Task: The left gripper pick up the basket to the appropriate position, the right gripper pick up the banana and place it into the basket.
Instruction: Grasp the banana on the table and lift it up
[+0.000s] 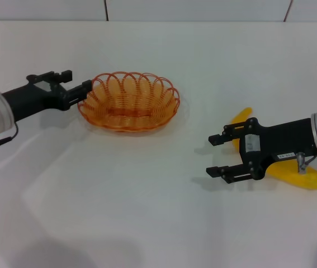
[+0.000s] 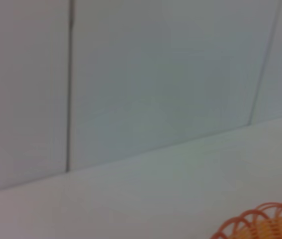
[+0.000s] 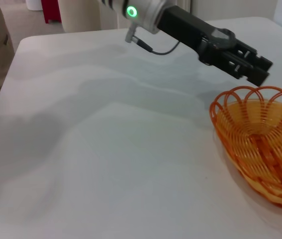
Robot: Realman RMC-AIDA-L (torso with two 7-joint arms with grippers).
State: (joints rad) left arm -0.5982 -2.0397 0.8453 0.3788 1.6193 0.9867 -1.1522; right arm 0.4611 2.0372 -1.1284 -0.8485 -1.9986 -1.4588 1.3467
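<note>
A white table point(image 1: 147, 184) runs back to a pale panelled wall point(image 2: 155, 74). On it we see the orange wire basket point(image 1: 129, 101) sitting upright left of centre. The left gripper point(image 1: 79, 82) reaches in at its left rim; one finger point(image 1: 84, 90) meets the looped rim, the other point(image 1: 57, 76) stands well apart, so its jaws are wide and clasp nothing. Over on the right, the banana point(image 1: 309, 177) lies flat on the table, well apart from the basket. The right gripper point(image 1: 218, 154) hovers over the banana with its fingers spread wide and empty.
</note>
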